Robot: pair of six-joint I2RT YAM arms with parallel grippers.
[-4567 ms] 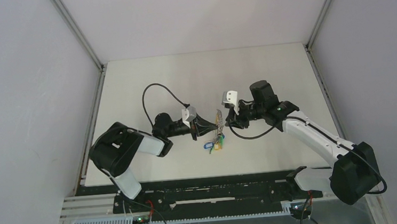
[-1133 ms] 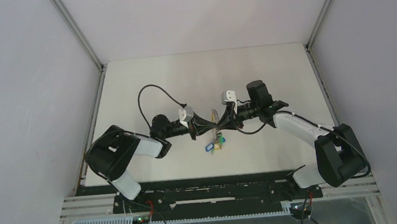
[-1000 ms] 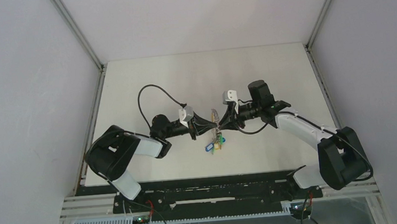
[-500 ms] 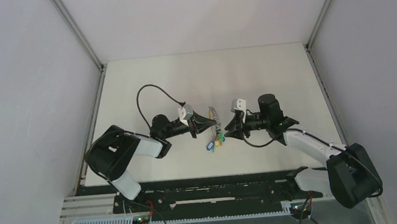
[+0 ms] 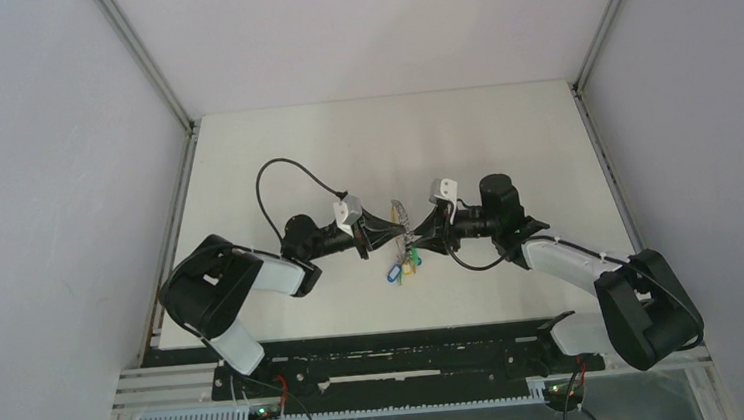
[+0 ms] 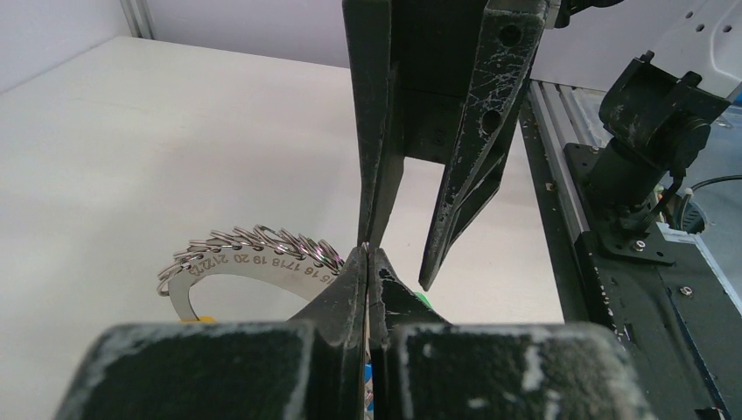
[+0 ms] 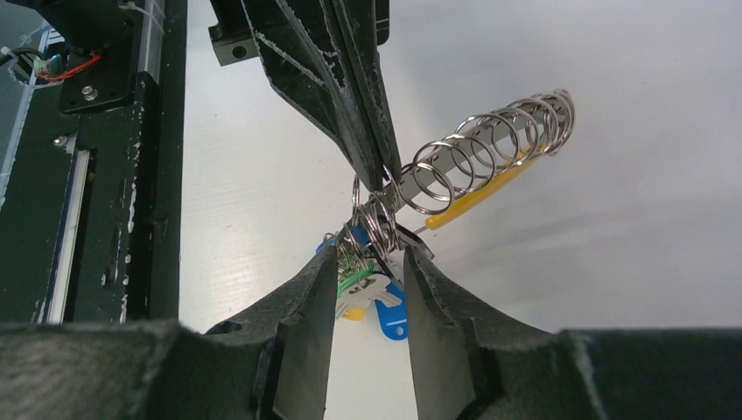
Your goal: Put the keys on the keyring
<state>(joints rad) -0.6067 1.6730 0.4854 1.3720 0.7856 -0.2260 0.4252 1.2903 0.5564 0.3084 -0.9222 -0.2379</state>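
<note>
Nose to nose lol
Left gripper [image 6: 367, 254] pinched shut on silvery yellow-banded metal keyring [image 7: 477, 147]; right gripper [image 7: 374, 252] half-open around its rings.

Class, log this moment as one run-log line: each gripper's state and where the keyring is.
left gripper: shut on keyring | right gripper: open, jaws straddling it | keyring: held clear of table
</note>
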